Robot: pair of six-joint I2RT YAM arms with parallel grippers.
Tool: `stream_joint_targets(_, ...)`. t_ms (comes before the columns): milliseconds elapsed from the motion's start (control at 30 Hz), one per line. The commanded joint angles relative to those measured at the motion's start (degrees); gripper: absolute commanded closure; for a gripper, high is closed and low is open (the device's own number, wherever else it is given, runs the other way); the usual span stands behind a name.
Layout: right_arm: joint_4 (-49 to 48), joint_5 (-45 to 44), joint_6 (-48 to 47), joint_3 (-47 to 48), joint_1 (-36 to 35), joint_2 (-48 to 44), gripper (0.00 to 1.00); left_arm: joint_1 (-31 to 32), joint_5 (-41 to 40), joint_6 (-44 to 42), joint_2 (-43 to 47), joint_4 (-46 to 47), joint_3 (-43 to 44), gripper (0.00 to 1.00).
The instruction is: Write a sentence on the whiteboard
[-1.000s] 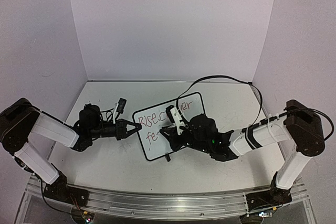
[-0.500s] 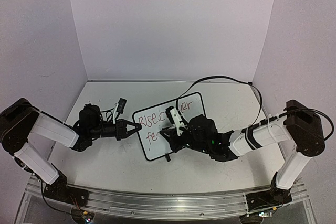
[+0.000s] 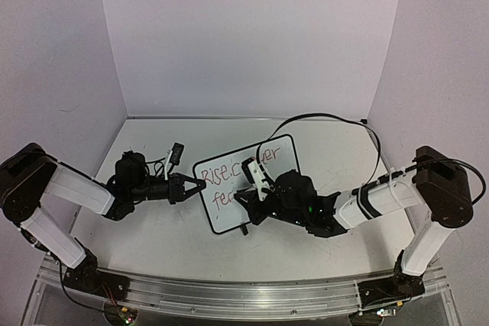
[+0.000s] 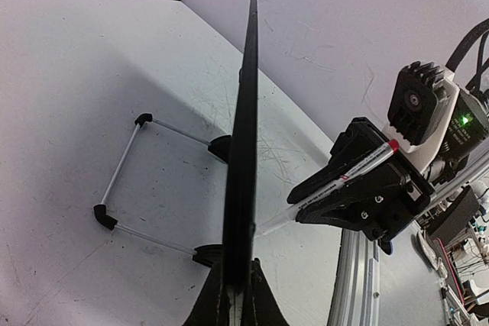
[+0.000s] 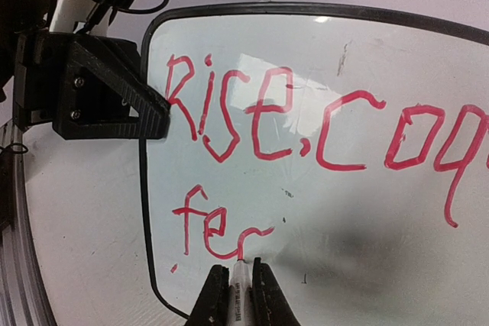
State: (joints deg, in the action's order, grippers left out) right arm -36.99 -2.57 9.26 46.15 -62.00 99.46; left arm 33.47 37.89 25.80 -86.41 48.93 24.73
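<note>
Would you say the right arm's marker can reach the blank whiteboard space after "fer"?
Probably yes: its marker tip seems to touch the whiteboard after "fer", the surface beyond is bare, and the left gripper only clamps the rim.

Red sentence [image 5: 269,112] on the whiteboard [image 5: 367,211], top line "Rise, Coq" cut off at the view's edge, second line "fer", marker [image 4: 340,182] print too small to read.

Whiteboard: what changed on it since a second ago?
The right claw, shut on the marker, slid a little rightward along the second line, and the red sentence there grew from "fe" to "fer". The left claw stayed clamped on the whiteboard edge; the board did not move.
</note>
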Motion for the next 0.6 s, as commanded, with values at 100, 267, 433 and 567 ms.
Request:
stream_joint_targets(100, 0.26, -4.69, -0.68, -0.14, 1.66, -1.68, 1.0, 0.01, -1.77, -1.19, 0.69, -3.92, -0.21, 1.0)
stream_joint_targets(267, 0.1, -4.91, -1.07, 0.71, 2.19, -1.82, 1.0, 0.0, -1.73, -1.19, 0.59, -3.97, 0.02, 1.0)
stream_joint_targets(433, -0.1, -5.18, -1.35, 1.61, 2.44, -1.66, 1.0, 0.01, -1.57, -1.19, 0.35, -4.04, 0.16, 1.0)
stream_joint_targets(567, -0.15, -5.27, -1.6, 2.45, 2.51, -1.28, 1.0, 0.03, -1.42, -1.19, 0.19, -4.06, 0.4, 1.0)
